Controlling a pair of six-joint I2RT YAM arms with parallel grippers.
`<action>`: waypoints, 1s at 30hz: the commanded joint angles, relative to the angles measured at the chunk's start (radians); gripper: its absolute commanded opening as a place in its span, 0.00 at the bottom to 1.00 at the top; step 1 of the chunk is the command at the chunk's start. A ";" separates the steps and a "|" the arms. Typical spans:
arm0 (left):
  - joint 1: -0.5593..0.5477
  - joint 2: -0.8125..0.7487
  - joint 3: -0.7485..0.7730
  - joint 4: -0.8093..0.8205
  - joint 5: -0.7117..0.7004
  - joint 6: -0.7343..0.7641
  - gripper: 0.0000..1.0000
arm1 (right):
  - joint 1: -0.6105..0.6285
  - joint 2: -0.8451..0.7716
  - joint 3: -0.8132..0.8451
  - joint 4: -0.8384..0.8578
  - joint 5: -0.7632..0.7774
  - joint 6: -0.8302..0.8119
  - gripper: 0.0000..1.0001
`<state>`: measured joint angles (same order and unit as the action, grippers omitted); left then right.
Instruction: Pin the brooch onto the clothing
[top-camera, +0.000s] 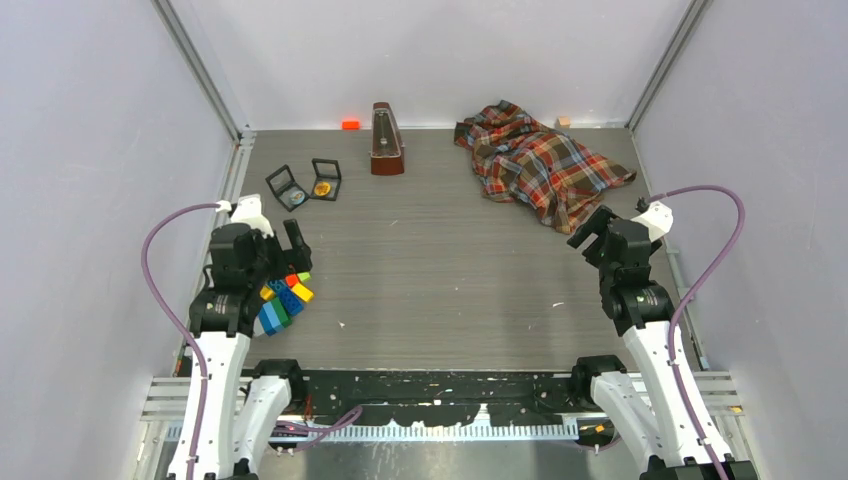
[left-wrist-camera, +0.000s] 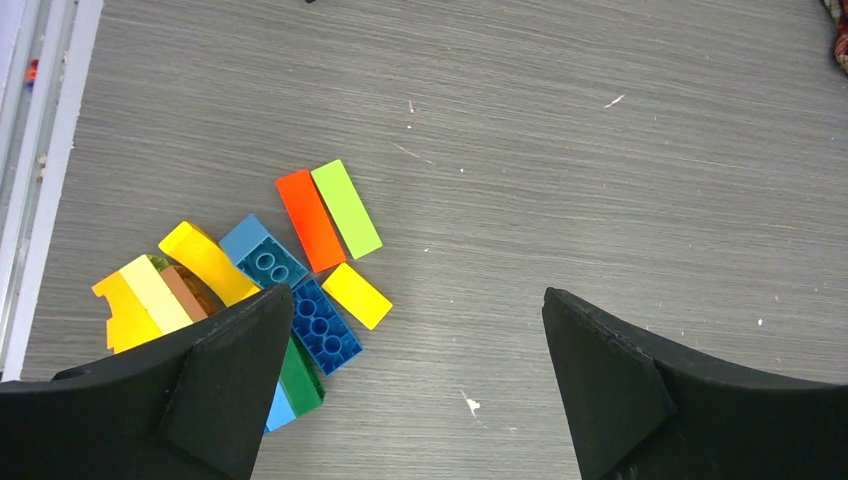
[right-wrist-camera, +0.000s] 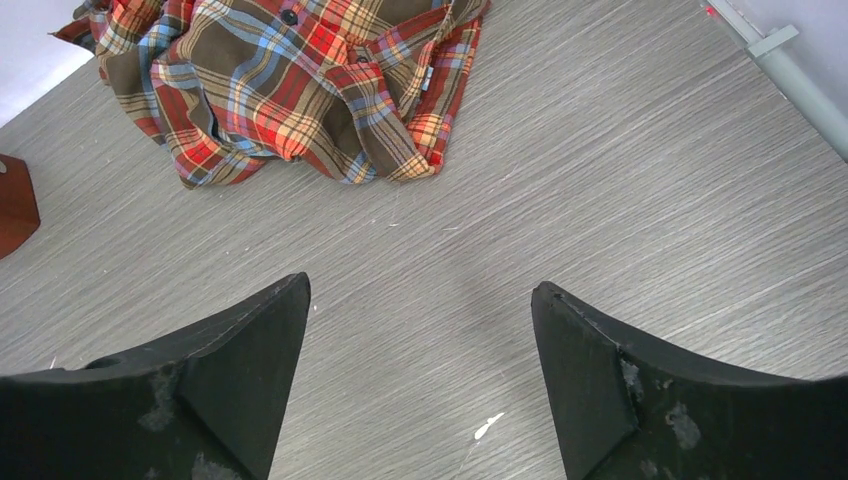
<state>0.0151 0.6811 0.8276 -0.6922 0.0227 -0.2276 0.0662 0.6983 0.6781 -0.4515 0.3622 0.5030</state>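
The table (top-camera: 450, 270) is grey woodgrain, boxed in by pale walls with metal rails down both sides. I see the plaid shirt (top-camera: 540, 165) lying crumpled in the far right part of the table, near the back wall, in red, brown and light-blue checks with a dark button showing in the right wrist view.

My right end effector (right-wrist-camera: 420, 283) hovers over bare table on the near side of the shirt, with its jaws spread wide and nothing between them. It is not touching the cloth.

My left end effector (left-wrist-camera: 417, 293) is at the left side of the table, its jaws just as wide apart and also empty. Its left finger (left-wrist-camera: 230, 370) hangs over the edge of a pile of toy bricks (left-wrist-camera: 255, 265) in orange, green, yellow and blue. It does not touch them.

Toward the far left, two small black cases (top-camera: 287, 187) lie open side by side, one with a round gold piece (top-camera: 322, 187) in it. It is too small for me to say what it is. A brown, upright wedge-shaped object (top-camera: 386, 140) stands near the back wall between the cases and the shirt, and a small orange block (top-camera: 350, 124) sits against that wall.
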 joint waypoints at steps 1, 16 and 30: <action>0.003 0.016 0.012 0.042 0.007 -0.017 1.00 | 0.001 -0.006 0.043 0.010 0.036 0.010 0.88; 0.003 -0.037 -0.018 0.033 -0.055 0.023 1.00 | 0.001 0.423 0.214 0.010 -0.163 -0.007 0.96; 0.003 -0.015 -0.019 0.025 -0.027 0.033 1.00 | 0.001 1.060 0.533 0.027 -0.180 -0.030 0.93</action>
<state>0.0151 0.6785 0.8101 -0.6937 -0.0093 -0.2176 0.0662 1.7142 1.1255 -0.4641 0.1871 0.4900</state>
